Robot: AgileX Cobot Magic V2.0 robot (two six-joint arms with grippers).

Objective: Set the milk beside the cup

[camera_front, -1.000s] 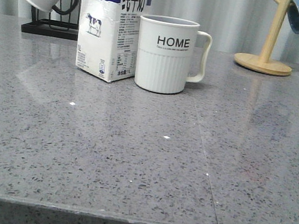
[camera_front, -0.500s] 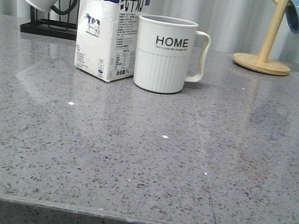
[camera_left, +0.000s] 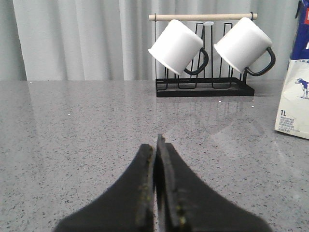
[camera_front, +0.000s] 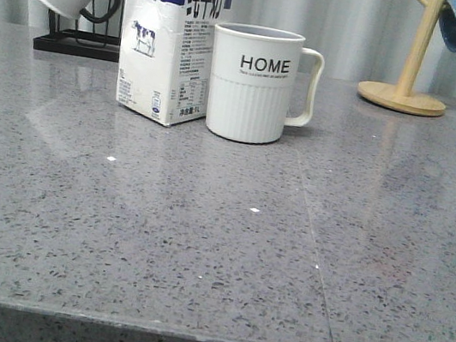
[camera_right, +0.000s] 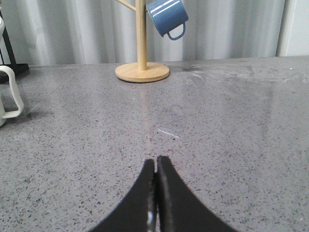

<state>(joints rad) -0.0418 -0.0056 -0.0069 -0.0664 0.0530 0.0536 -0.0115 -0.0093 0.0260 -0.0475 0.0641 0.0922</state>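
While the milk (camera_front: 169, 36) stands upright on the table (camera_front: 199, 245) at the far left, just beside the cup (camera_front: 252, 84) and apparently touching its left side, both arms sit clear of it. Left gripper (camera_left: 156, 145) has its jaws pressed together, empty; right gripper (camera_right: 155, 166) likewise, empty. Placement looks complete. Risk: any further reach toward the pair could clip the tall carton and topple it onto the cup, or nudge the rack (camera_left: 205, 87) of white mugs behind it.
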